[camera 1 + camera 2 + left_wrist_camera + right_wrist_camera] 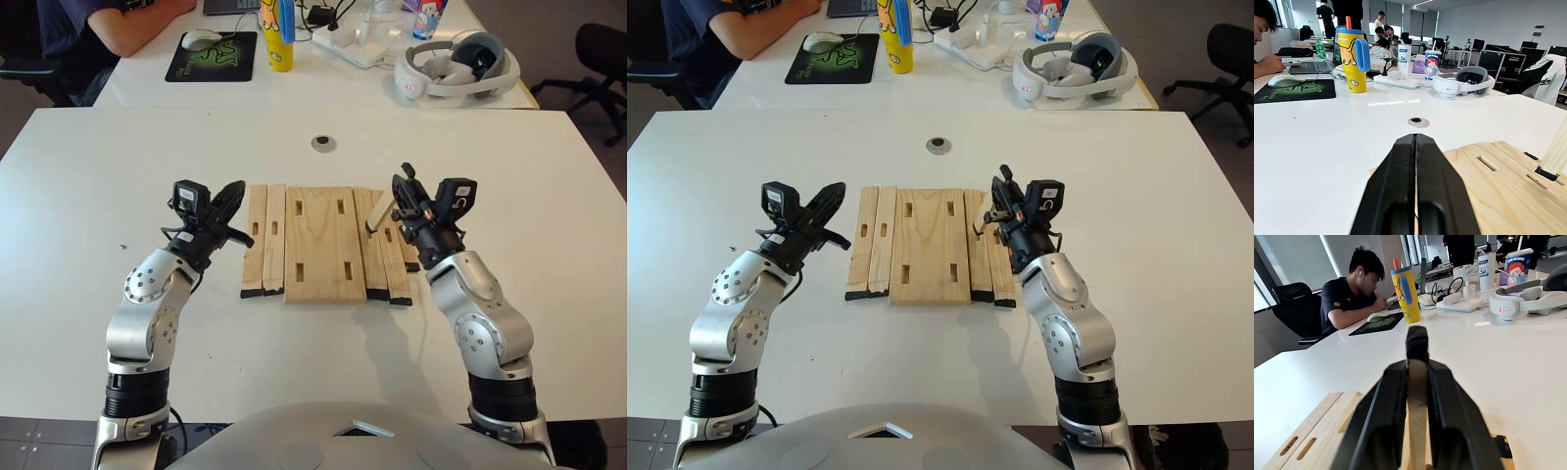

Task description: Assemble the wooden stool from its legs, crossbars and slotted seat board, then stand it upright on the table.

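white cup (1404, 59): two short lines of dark lettering on its side
mouse mat (1297, 91): green emblem, no legible words
headset (1463, 83): small red mark on the band, too small to read
yellow tumbler (1351, 62): cartoon figure, no legible lettering

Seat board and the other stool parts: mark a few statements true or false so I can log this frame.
1. The seat board lies flat on the table. True.
2. The right gripper is empty. False: it is shut on a wooden bar, held tilted above the right-hand slats.
3. The stool is assembled and upright. False: the parts lie flat, side by side.
4. The left gripper holds nothing, beside the left-hand slats. True.
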{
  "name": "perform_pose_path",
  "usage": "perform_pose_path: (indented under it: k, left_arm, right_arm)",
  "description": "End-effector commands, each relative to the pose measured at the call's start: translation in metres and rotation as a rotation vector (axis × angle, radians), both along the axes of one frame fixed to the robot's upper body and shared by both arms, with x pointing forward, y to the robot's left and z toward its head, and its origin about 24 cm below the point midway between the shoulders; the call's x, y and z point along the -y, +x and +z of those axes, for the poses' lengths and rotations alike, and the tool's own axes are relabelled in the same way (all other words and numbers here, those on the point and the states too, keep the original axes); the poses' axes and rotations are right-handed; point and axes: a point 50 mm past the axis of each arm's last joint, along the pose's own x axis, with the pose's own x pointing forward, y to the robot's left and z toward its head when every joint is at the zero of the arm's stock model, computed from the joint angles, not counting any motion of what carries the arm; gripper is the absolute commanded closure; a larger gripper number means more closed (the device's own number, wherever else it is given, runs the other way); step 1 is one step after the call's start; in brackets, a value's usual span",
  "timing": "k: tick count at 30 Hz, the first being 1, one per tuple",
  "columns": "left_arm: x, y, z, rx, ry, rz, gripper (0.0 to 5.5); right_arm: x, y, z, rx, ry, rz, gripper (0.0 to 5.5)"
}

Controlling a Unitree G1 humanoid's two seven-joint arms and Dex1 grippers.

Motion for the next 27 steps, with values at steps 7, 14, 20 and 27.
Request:
perform_pose_path:
  k: [7, 14, 20, 27]
  left_arm:
    - [-0.004, 0.004, -0.002, -0.023, 0.002, 0.047, 5.50]
    - [-0.007, 0.004, -0.001, -0.023, 0.013, 0.048, 5.50]
    - [-0.007, 0.004, 0.000, -0.023, 0.020, 0.043, 5.50]
    - [-0.006, 0.005, 0.001, -0.019, 0.022, 0.042, 5.50]
  right_arm:
    - [0.006, 0.005, -0.010, -0.056, 0.104, -0.111, 5.08]
    - [0.007, 0.002, -0.017, -0.094, 0.155, -0.135, 5.08]
    - [0.007, 0.000, -0.020, -0.111, 0.169, -0.147, 5.08]
    - [0.006, 0.003, -0.018, -0.096, 0.181, -0.151, 5.08]
